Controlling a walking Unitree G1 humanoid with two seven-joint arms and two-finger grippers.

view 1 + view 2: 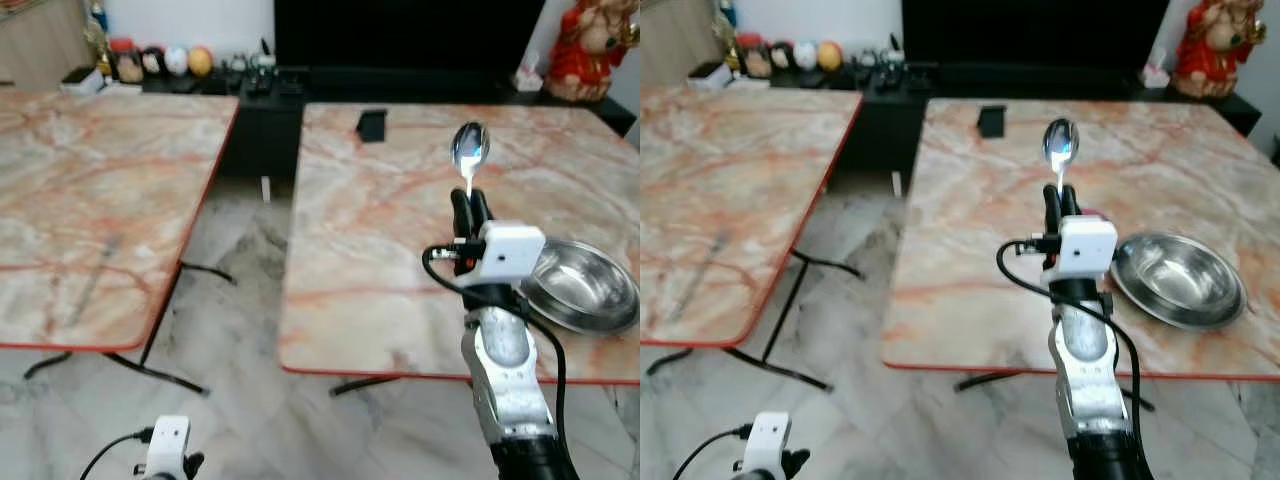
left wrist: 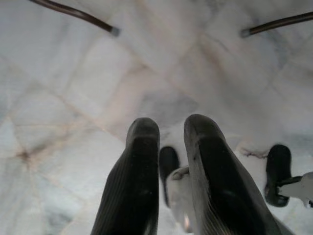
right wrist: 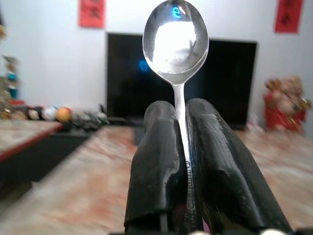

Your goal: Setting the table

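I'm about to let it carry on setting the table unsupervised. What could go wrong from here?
The right claw pinches the spoon only by its thin handle, bowl end standing up, so it may twist or slip out as the arm lowers. The metal bowl sits near the table's front edge, close beside the arm; a sideways swing might knock it toward the floor.

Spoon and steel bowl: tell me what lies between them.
The gripper's white housing: in the left eye view, it separates the spoon, upright in the right gripper, from the bowl.

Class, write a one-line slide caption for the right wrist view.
Right claw shut on an upright spoon, bowl end up, facing a dark screen beyond a marble table.
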